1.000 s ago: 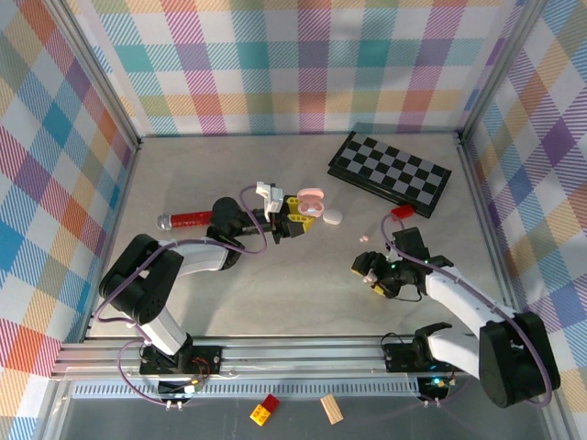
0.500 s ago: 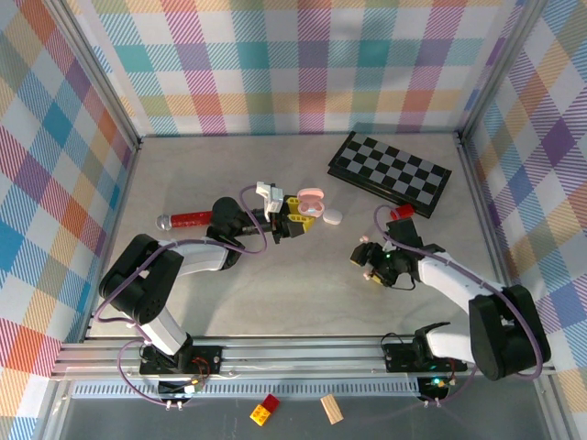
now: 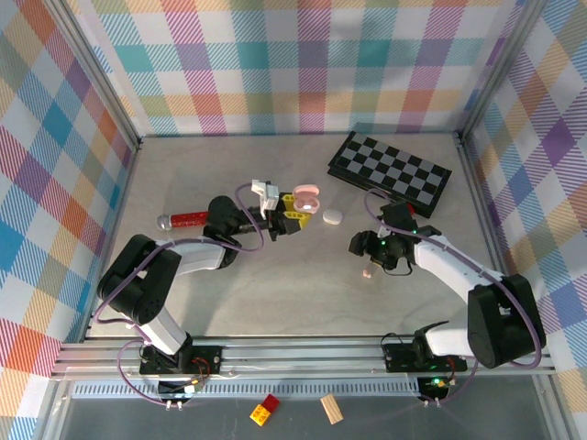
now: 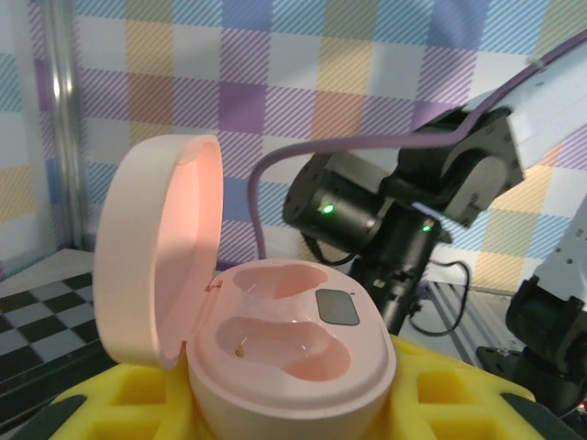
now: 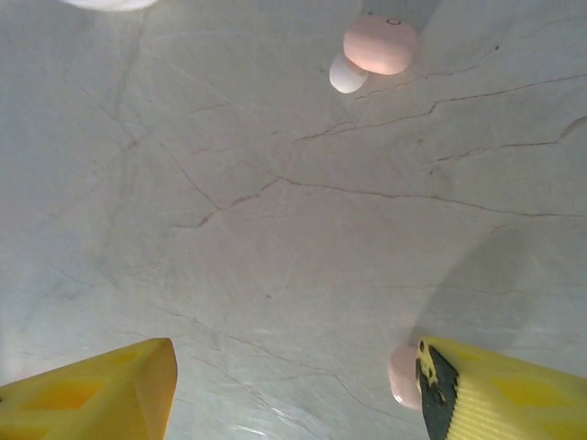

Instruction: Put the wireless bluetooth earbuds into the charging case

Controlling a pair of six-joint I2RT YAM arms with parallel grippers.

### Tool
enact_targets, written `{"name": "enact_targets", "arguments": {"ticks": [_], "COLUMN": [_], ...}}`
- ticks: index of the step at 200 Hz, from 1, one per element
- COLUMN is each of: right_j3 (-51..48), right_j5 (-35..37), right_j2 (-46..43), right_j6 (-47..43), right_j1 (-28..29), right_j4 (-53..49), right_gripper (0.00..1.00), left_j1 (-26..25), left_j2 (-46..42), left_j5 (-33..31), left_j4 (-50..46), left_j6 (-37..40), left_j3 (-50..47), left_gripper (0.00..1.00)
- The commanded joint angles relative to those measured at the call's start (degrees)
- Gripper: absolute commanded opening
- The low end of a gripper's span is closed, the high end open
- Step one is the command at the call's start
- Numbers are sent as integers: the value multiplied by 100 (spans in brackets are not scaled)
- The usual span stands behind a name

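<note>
A pale pink, white-tipped earbud point(image 5: 381, 44) lies at the top of the right wrist view, another pink bud point(image 5: 402, 376) just beside a finger of the spread right gripper point(image 5: 293, 385), while the left gripper point(image 3: 290, 218) clasps the open pink charging case point(image 4: 284, 353).

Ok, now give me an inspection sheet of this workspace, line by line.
Surface: pale veined table.
Job's things: pink charging case open, both wells empty; pink earbud loose on the table.
Clutter: chessboard, red-handled tool, white case; red block and wooden block outside the front rail.
Grippers: left gripper clamps the charging case; right gripper open, empty.
Cables: purple cable along each arm.
Surroundings: plaid walls, aluminium frame.
</note>
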Motion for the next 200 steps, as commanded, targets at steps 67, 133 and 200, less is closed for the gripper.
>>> {"name": "enact_targets", "arguments": {"ticks": [67, 133, 200], "right_j3": [1149, 1902, 1957], "right_j5": [3403, 4305, 4325], "right_j2": [1062, 2515, 2897], "right_j6": [21, 216, 184], "right_j1": [1993, 2673, 2691], "right_j4": [-2406, -2924, -2925], "right_gripper": [63, 45, 33], "left_j1": [978, 1140, 1149], "left_j2": [-506, -626, -617], "left_j5": [-16, -53, -26], "left_j4": [319, 311, 302], "left_j6": [-87, -85, -116], "left_j3": [-480, -566, -544], "left_gripper": [32, 32, 32]}}
